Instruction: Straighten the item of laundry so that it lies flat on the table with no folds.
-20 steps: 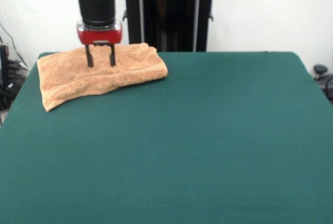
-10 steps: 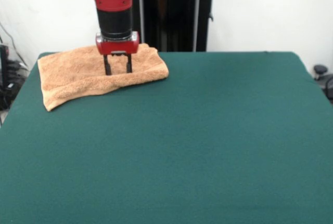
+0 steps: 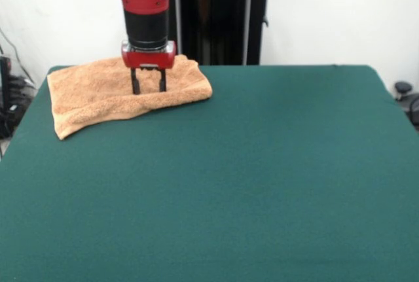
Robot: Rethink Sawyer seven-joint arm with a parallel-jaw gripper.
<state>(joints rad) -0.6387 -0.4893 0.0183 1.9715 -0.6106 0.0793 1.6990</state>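
Laundry first: the small, soft, orange-tan terry cloth towel point(image 3: 124, 95) lies at the far corner of the big table with the dark green cloth top point(image 3: 262, 177), on the picture's left side, close to the black stand of the robot. It does not lie flat. It looks folded over on itself, with a thick, rounded edge along its near side and at its right end, so it seems to be two layers.

The red and black robot arm comes down from above. Its gripper point(image 3: 148, 89) sits over the right half of the towel. The two thin black fingers point(image 3: 135, 84) point straight down and stand a little way apart, with nothing between them. Their tips are at the towel's top or pushing lightly into it; I cannot tell which.

I think the step in hand is getting hold of the top layer, so the job has hardly begun.

The next move calls for the fingers to close on the top layer only, near the folded edge. Then the arm would need to lift a little and carry that layer out over the bare green cloth. If both layers get pinched, the whole towel may just slide.
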